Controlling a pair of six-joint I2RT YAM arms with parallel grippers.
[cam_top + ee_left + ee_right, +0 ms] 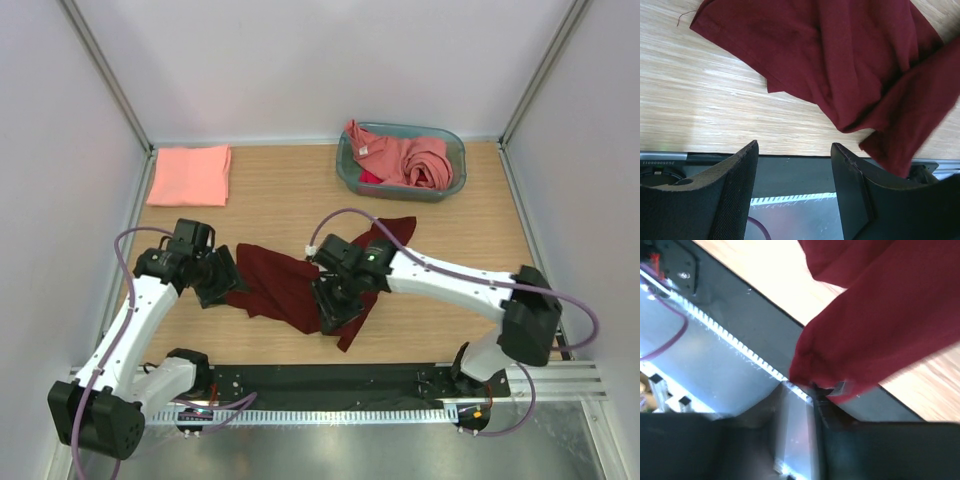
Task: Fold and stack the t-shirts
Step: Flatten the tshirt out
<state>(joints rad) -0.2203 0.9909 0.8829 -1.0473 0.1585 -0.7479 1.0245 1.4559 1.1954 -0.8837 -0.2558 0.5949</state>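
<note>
Where the right jaws meet, their tips stand nearly together and a bunched fold of the maroon t-shirt (865,340) sits just beyond them, though the right wrist view is blurred. The left jaws stand wide with nothing between them. Their dark fingers (735,195) are just beside the shirt's left edge and apart from the cloth.

The maroon t-shirt (280,285) lies crumpled on the near middle of the tabletop (300,190), between the two arms. One end reaches toward the far right, and the near end lies close to the tabletop's near edge.

The tabletop is light wood grain. A folded salmon t-shirt (190,175) lies flat in its far left corner. At the far right stands a teal basket (457,150) heaped with pink t-shirts (405,160), one of them draped over the basket's left rim.

A black strip (330,378) runs along the near edge and carries the arm bases, with a brushed metal surface (350,445) nearer than it. Plain white walls (300,60) close the space at the left, far and right sides, with grey metal posts at the far corners.
</note>
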